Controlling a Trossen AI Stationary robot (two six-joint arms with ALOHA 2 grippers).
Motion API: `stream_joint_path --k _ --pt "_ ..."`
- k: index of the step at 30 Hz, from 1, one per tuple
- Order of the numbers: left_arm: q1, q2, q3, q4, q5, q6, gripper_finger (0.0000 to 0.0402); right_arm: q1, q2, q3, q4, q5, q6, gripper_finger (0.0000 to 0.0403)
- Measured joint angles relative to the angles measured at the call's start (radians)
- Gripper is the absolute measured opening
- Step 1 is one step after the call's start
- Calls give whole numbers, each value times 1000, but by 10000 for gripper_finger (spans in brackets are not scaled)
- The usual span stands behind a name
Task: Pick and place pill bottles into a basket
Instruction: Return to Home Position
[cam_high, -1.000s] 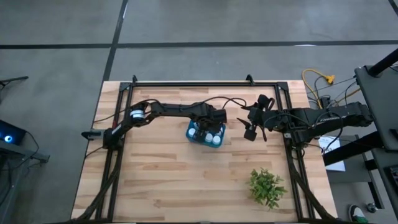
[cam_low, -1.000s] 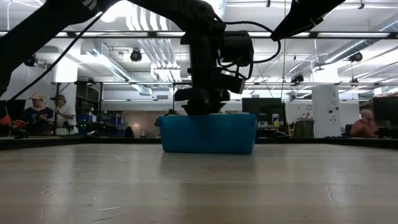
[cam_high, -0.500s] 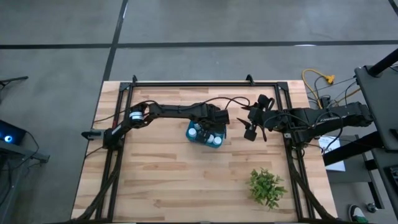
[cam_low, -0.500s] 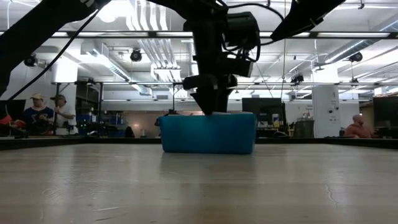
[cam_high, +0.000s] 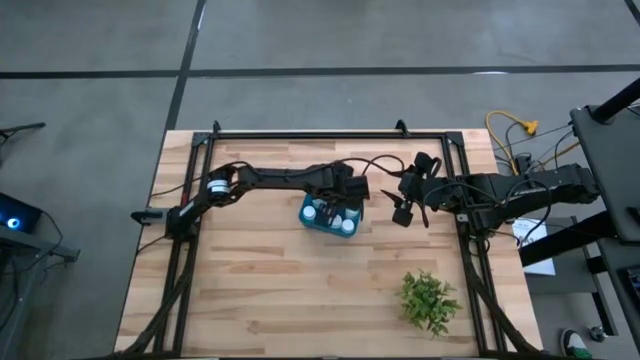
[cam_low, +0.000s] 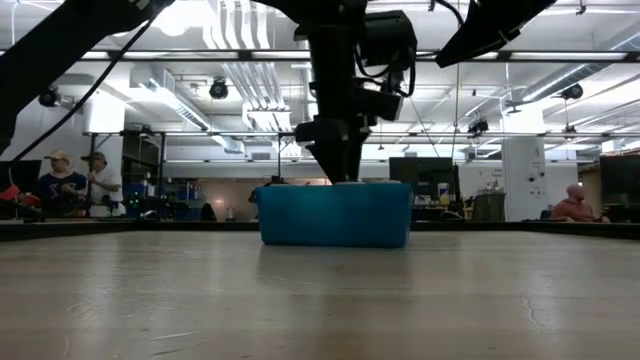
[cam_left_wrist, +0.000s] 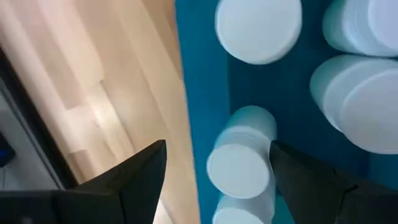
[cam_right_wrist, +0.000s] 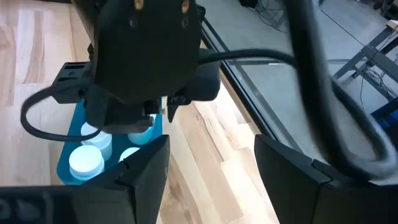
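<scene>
High view: pill bottles (cam_high: 310, 212) in basket (cam_high: 318, 228)

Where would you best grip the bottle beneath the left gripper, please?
Take the bottle by its cap, from straight above: cap faces up, basket wall and other bottles crowd its sides. The left gripper hangs open over it; the right gripper waits nearby.

matt wood table (cam_high: 270, 280), smooth plastic basket (cam_low: 335, 218)
</scene>
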Motion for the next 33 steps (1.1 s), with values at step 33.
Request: stream_joint_path --k 33 --pt "-152 -442 -80 8 58 -158 267 0 -3 -79 300 -247 -134 226"
